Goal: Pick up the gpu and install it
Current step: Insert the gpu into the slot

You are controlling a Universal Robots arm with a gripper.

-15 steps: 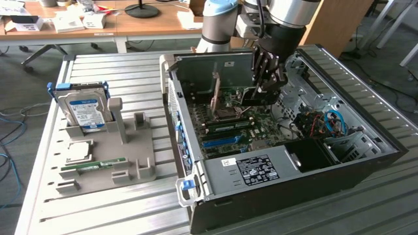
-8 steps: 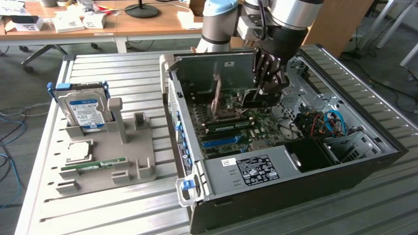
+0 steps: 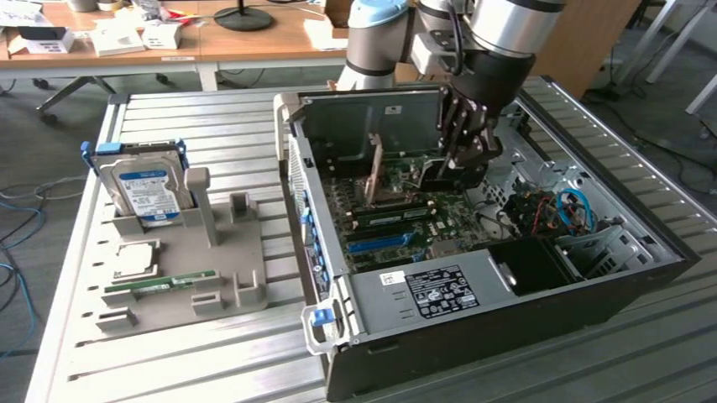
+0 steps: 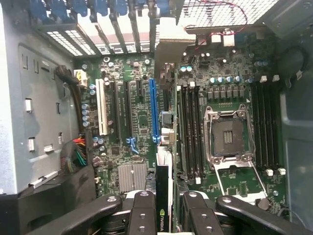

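An open black computer case lies on the slatted metal table, its green motherboard facing up. My gripper reaches down into the case and is shut on the gpu. In the wrist view the gpu is seen edge-on, thin and black, between my two fingers. It hangs over the board close beside the long blue slot and runs parallel to it. In the exterior view the gpu appears as a thin black card held between my fingers inside the case.
Beside the slot sit the empty CPU socket and the black RAM slots. A grey holder tray on the exterior view's left carries a blue-labelled hard drive and a green RAM stick. Desks stand behind.
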